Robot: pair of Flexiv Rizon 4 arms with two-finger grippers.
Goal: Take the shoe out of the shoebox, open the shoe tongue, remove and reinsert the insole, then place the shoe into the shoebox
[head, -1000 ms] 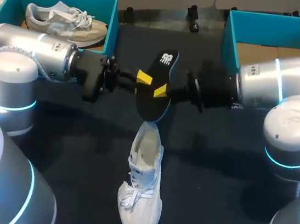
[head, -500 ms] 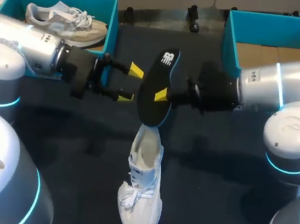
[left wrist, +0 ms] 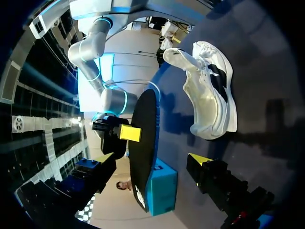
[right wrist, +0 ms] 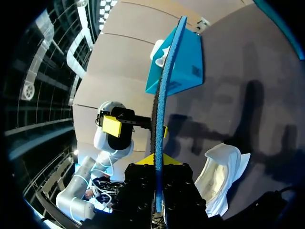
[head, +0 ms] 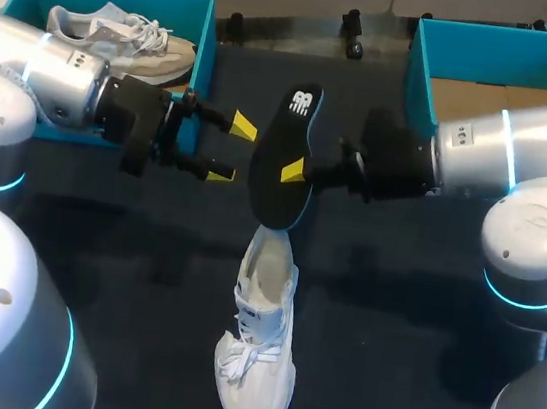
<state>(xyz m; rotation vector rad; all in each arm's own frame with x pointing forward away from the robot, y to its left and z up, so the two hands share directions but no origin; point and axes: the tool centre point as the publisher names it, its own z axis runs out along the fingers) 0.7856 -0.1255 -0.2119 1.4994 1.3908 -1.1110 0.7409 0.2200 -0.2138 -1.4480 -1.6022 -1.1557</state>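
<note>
Nearest on the dark desk, the white shoe stands on its sole. Its toe points toward the robot and its mouth gapes wide at the far end.

Just above that opening hangs the black insole, nearly upright. Its lower tip is at the shoe's heel rim, and whether it touches the rim cannot be told from here. The right hand is clamped on the insole at mid-length. The right wrist view shows the insole edge-on between the two fingers, pinched from both sides.

The change is on the other side. A second ago the left hand was on the insole too. It has since let go and drawn back toward its own side. It now hovers beside the insole, clear of it, with its yellow tips spread apart and nothing between them. The insole has stayed where it was, so the right arm alone carries it.

The insole is out of the shoe, and it now seems lined up for going back in. The freed left hand is probably available to steady the shoe.

Farthest off, the left shoebox holds a second shoe. The right shoebox shows its brown cardboard floor.
</note>
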